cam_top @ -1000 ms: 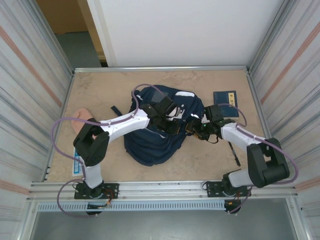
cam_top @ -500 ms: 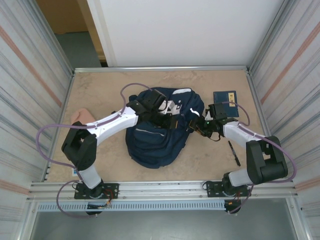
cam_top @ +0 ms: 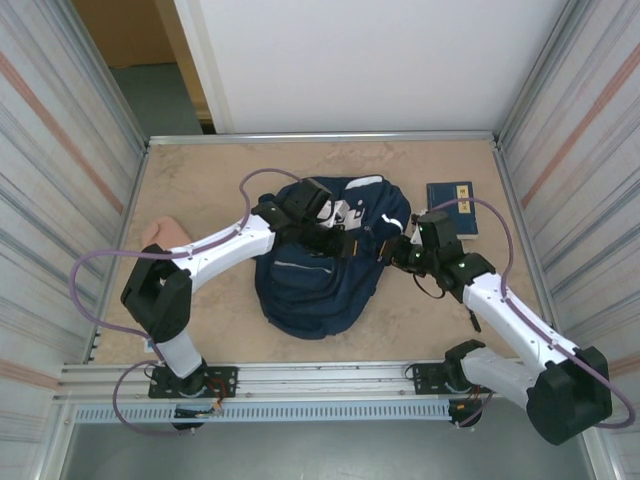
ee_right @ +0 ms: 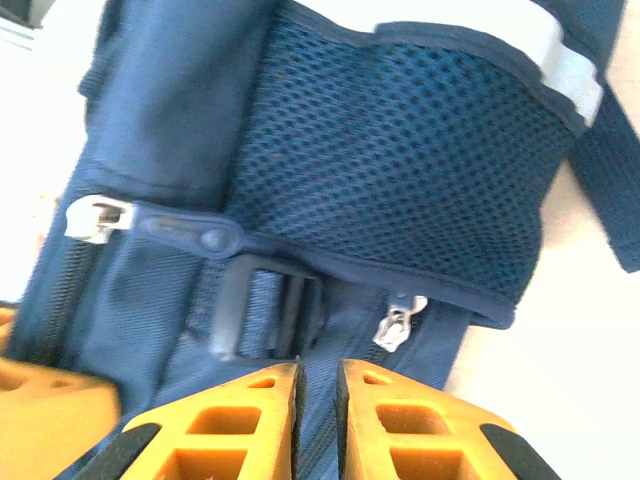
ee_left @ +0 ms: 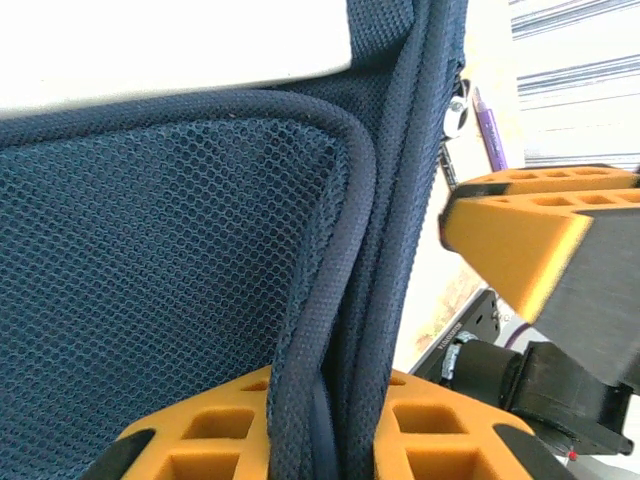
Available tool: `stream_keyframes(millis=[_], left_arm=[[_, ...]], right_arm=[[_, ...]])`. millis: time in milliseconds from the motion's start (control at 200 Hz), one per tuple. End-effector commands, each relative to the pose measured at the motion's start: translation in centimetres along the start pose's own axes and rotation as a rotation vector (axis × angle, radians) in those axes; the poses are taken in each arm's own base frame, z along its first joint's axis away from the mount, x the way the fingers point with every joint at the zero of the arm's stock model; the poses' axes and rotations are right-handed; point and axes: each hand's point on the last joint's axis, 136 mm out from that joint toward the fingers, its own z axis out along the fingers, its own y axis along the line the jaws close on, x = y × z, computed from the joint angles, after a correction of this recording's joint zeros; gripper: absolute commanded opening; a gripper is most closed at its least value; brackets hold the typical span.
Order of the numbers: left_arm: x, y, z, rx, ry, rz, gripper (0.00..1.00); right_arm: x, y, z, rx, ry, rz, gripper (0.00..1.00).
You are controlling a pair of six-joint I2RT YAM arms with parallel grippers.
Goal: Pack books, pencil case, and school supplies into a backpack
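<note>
Right pincer (ee_right: 318,375) was nearly closed by backpack (cam_top: 320,270) side fabric; left pincer (ee_left: 335,395) pinched its piping. Likely prepping to open it; book (cam_top: 452,195) lay unpacked.

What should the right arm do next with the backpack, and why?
Probably close the right gripper on the zipper pull, to unzip the backpack. The left gripper is pinched on its fabric, the zipper pull sits beside the right one, and the book lies unpacked on the table.

Navy mesh backpack (cam_top: 310,295) with white stripes; navy book (cam_top: 452,205).
</note>
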Motion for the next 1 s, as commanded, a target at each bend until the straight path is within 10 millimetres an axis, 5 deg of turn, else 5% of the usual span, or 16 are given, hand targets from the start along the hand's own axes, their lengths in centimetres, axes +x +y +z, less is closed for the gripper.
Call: stream_keyframes(millis=[0,125,381,681,777,992], left_arm=[[-0.9,-4.7,-2.8,0.164,-0.053,0.053,0.0],[-0.9,-5.2,-3.1,0.184,-0.054,0.042,0.0],[-0.5,-6.1,-3.3,0.214,-0.043,0.056,0.0],[0.2,-6.6,-3.1,0.241,-0.009,0.074,0.0],[0.2,-6.5,-3.2,0.232,-0.014,0.077,0.0],[0.3,-6.9,-3.3,0.241,-0.015,0.083,0.0]], right_arm=[[0.6,-1.3,1.3,0.058,0.018,0.023,0.18],[0.7,-0.3,2.7,0.03,0.038,-0.027,0.18],[-1.2,-3.1,3.3,0.203,-0.029,-0.067,0.3],[-2.4,-2.1,3.4,0.188,-0.046,-0.081,0.31],[-2.7,-1.3,3.5,0.157,-0.05,-0.116,0.22],[-2.6,-0.3,4.0,0.109,-0.025,-0.172,0.22]])
